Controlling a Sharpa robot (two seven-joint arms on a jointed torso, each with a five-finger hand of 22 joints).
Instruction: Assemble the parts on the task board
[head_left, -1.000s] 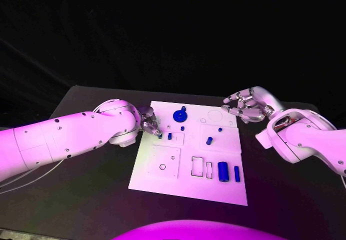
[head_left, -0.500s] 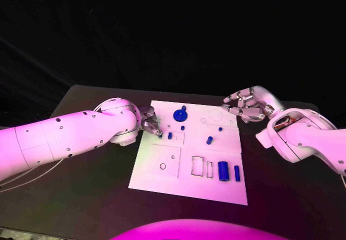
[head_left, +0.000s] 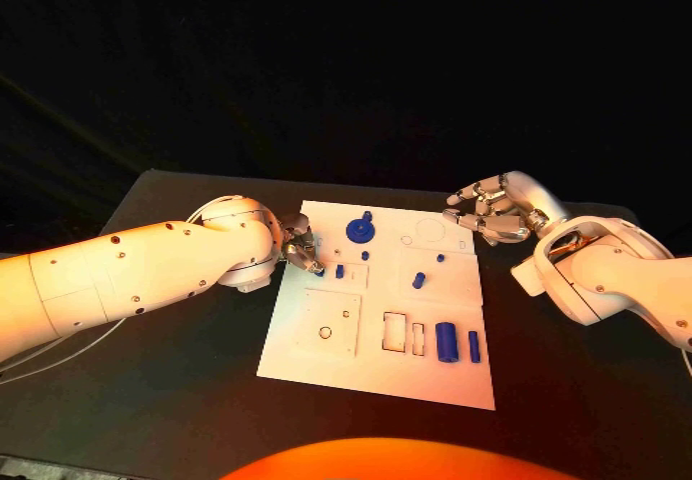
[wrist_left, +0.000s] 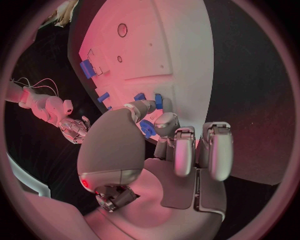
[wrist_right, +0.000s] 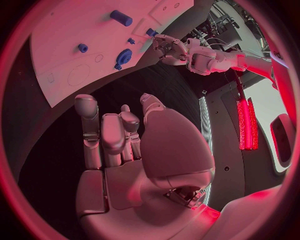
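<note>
Presumably mid-placement: left hand (wrist_left: 153, 131) pinching a small blue part (wrist_left: 147, 128) over the task board (head_left: 450, 372); needs lowering into its slot (right hand (head_left: 490, 211) idle, loosely curled, empty).

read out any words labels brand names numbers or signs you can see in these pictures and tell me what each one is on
There is no readable text in these views.
The task board carries only outlined shapes and holes, no letters or numbers that can be made out.
The blue parts bear no markings.
The left hand, the right hand and both white arms show no legible label or brand.
</note>
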